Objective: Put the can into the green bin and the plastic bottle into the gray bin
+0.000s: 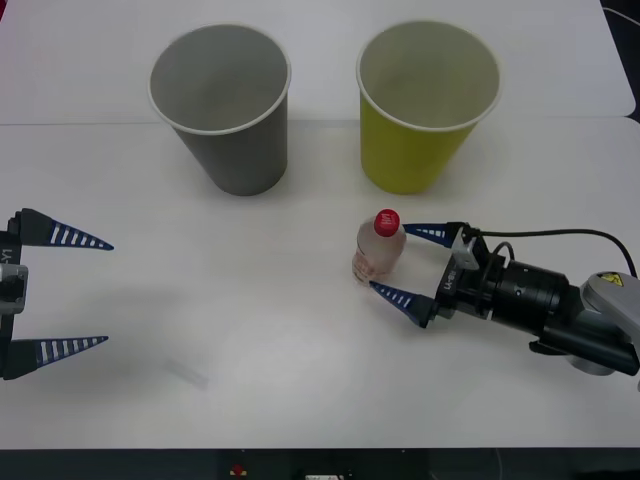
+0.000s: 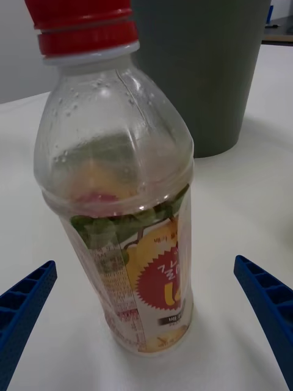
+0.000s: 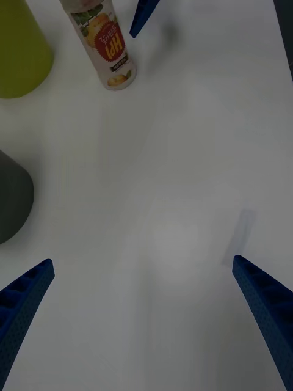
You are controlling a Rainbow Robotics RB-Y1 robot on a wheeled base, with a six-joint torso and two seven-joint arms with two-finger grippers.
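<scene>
Plastic bottle point(image 1: 379, 249) stands upright between the spread right tool point(image 1: 405, 263).

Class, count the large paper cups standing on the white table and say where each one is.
2. The gray tapered paper cup stands left of the table's centre; the yellow-green tapered paper cup stands to its right, apart from it, just beyond the small clear plastic bottle.

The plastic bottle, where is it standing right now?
In the front view the plastic bottle stands upright on the table, just in front of the green bin, between the open fingers of the right hand.
</scene>
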